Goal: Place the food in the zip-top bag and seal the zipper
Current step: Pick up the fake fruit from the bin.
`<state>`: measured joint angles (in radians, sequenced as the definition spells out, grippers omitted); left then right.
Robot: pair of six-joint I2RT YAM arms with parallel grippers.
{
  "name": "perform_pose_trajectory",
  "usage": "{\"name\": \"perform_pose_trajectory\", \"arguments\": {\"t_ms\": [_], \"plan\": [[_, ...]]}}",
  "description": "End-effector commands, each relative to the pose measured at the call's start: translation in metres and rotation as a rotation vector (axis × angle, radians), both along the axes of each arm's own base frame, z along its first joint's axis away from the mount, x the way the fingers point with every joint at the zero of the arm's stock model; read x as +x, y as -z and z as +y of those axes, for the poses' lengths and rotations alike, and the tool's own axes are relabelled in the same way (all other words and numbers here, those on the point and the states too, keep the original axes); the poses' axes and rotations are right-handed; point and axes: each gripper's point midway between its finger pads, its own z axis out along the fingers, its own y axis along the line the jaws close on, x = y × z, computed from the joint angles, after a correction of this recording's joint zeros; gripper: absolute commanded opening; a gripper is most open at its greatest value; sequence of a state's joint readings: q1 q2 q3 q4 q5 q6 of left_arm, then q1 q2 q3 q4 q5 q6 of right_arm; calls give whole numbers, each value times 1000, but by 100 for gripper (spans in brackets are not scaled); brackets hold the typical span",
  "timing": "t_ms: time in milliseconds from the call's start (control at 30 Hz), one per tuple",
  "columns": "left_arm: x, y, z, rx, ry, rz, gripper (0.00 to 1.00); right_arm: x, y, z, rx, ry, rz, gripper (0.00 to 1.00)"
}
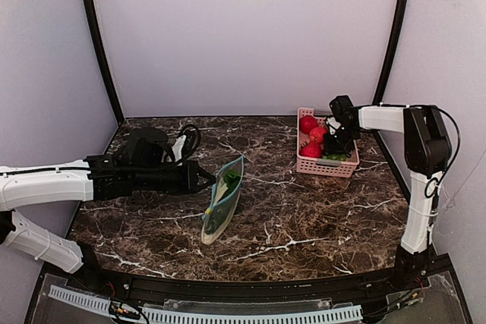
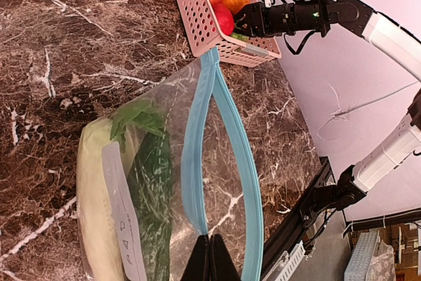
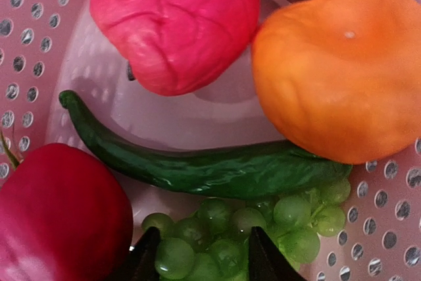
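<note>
The clear zip-top bag (image 1: 224,199) stands on its edge mid-table, its mouth gaping. My left gripper (image 2: 209,238) is shut on one lip of the teal-blue zipper (image 2: 195,156); the other lip bows away. Inside the bag lie a pale gourd (image 2: 92,215) and a leafy green vegetable (image 2: 148,182). My right gripper (image 3: 200,245) reaches into the pink basket (image 1: 326,165), its fingers closed against both sides of the bunch of green grapes (image 3: 230,228). A slim dark-green pepper (image 3: 210,169) lies just beyond the grapes.
The basket also holds a pink fruit (image 3: 174,21), an orange one (image 3: 339,70) and a dark red one (image 3: 59,215), crowding the grapes. A black cable loops off my left arm's wrist. Purple walls enclose the marble table (image 1: 304,225).
</note>
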<state>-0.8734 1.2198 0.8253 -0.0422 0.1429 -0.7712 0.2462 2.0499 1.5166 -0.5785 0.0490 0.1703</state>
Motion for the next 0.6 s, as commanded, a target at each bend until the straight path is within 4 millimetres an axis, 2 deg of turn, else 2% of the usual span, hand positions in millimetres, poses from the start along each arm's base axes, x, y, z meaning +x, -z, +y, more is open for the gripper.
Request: {"name": "perform_pose_trajectory", "arguments": {"t_ms": [0,133,267,567], "plan": [[-3,-3,4,-15,-1,-2,1,-5,23,-5,-32,17,49,32],[-3,-2,6,-14,-6,-1,1,-4,5,-6,-22,23,13,12],[-4,-1,7,-15,-6,0,1,-3,-18,-6,-10,29,-34,0],[-6,1,11,-18,-16,1,1,-7,-80,-2,56,33,-143,0]]}}
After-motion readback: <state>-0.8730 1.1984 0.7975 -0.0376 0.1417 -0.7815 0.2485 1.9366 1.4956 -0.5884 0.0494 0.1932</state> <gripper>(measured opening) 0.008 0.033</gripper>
